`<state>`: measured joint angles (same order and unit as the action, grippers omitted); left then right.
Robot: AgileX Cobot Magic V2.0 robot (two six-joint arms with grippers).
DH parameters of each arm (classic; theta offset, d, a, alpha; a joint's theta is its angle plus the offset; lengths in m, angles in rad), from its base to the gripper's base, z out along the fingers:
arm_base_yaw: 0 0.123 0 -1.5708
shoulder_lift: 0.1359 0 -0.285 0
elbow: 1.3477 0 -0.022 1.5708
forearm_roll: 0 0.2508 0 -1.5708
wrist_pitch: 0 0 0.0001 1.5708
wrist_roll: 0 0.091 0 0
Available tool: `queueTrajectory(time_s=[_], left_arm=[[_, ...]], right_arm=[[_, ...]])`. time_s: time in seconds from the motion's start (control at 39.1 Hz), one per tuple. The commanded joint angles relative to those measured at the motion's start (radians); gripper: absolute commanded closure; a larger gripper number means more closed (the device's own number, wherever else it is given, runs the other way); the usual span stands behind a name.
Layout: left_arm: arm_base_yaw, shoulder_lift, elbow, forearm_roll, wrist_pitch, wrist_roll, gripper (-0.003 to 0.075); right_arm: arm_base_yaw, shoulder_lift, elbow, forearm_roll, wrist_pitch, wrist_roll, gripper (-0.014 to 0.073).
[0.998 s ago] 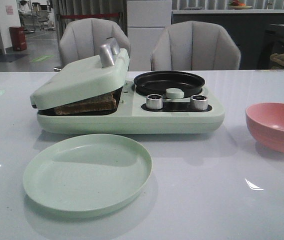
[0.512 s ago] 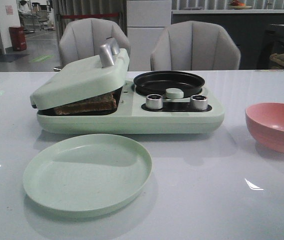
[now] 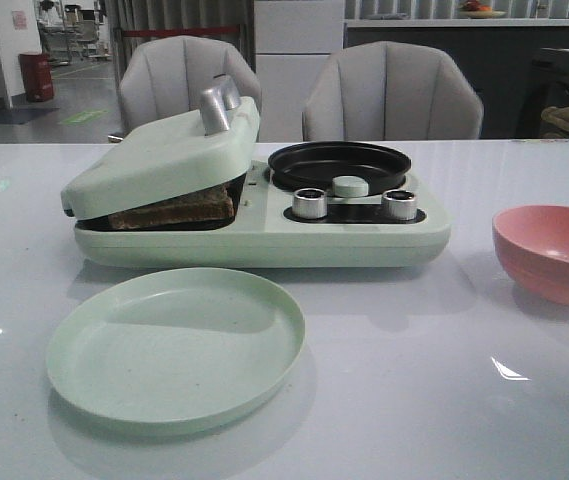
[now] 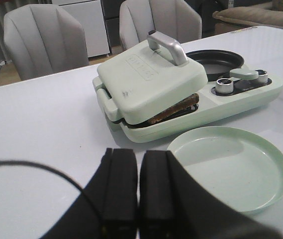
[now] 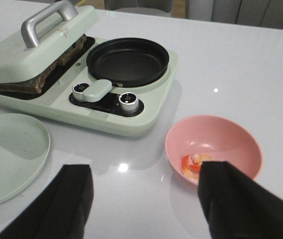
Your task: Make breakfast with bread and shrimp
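The bread [image 3: 174, 208] sits inside my breakfast maker [image 3: 264, 215], sandwiched under the pale green lid [image 3: 159, 155], which rests tilted on it rather than fully closed. Only the dark crust edge shows along the gap, so I cannot tell how many slices are in there. The shrimp [image 5: 193, 164] lie in the pink bowl [image 5: 213, 144], on the table [image 3: 414, 380] to the right of the maker and apart from it; my right gripper's dark finger covers part of them, and from the front the bowl's wall hides them altogether.

My left gripper [image 4: 139, 186] hovers above the table with its two black fingers pressed together, holding nothing, well short of the maker and near the empty green plate [image 3: 176, 345]. My right gripper [image 5: 143, 199] has its fingers spread wide apart, one side near the plate's edge, the other just over the bowl's near rim. Whether that finger touches the bowl, I cannot tell.

Neither arm appears in the front view. The round black pan [image 3: 339, 165] beside the lid shows nothing in it, and two silver knobs [image 3: 309, 203] sit in front.
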<state>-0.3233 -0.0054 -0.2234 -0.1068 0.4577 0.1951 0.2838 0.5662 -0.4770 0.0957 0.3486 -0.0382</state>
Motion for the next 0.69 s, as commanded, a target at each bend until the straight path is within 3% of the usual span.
queueTrajectory(time_s=[0.0,0.13,0.43,0.67], left_arm=[[-0.005,-0.009,-0.027,-0.013,-0.074,-0.011,0.0606],[-0.005,-0.009,-0.027,-0.013,-0.074,-0.011,0.0606],[-0.005,-0.009,-0.027,-0.013,-0.074,-0.011,0.0606],[-0.005,-0.009,-0.027,-0.013,-0.074,-0.011,0.0606]], right_arm=[[-0.006,0.098,-0.130,-0.002,0.007,0.001,0.0046],[-0.029,0.234,-0.243,0.001,0.060,0.019,0.0048],[-0.275,0.511,-0.425,0.090,0.193,0.070,0.0048],[-0.375,0.708,-0.493,0.125,0.247,0.070,0.0048]])
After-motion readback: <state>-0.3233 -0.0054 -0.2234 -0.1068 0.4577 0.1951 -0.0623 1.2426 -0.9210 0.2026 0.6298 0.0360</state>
